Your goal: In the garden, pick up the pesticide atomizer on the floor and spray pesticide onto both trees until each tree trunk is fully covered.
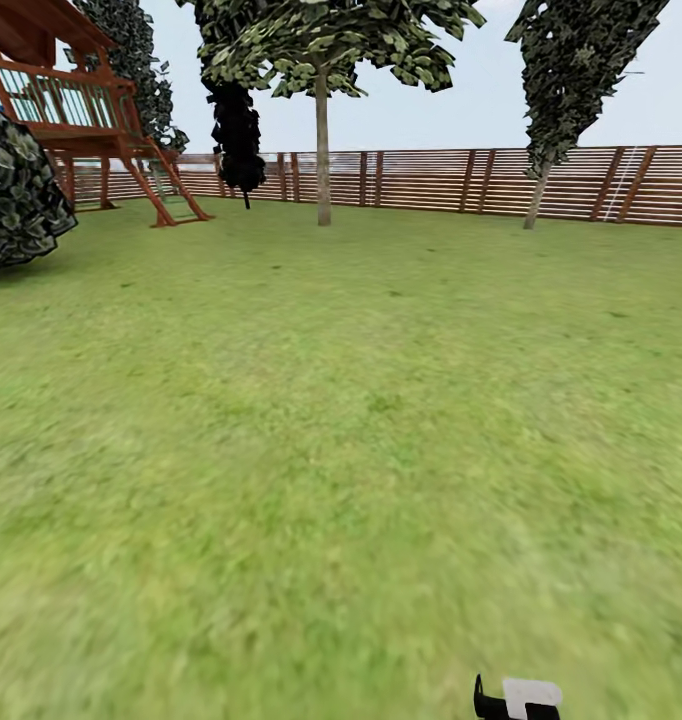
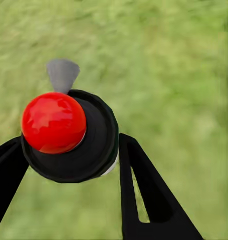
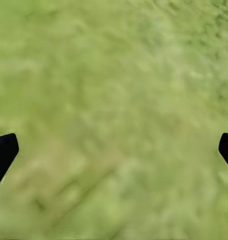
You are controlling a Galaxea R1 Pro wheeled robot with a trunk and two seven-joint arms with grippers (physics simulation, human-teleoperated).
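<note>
In the left wrist view the pesticide atomizer [image 2: 88, 150], a dark bottle with a round red top [image 2: 53, 122] and a grey nozzle, sits between the two black fingers of my left gripper [image 2: 71, 145], which is shut on it above blurry grass. My right gripper [image 3: 116, 147] is open over bare grass, with nothing between its fingertips. Far across the lawn stands a tree with a straight pale trunk [image 1: 323, 150], and a second tree with a leaning grey trunk [image 1: 537, 195] stands to the right by the fence.
A brown slatted fence [image 1: 431, 180] closes the far side of the lawn. A wooden play structure [image 1: 91, 120] and a dark bush [image 1: 16, 195] stand at the left, and an all-black thin tree [image 1: 238, 130] beside them. A black-and-white part [image 1: 518, 700] shows at the head view's bottom edge.
</note>
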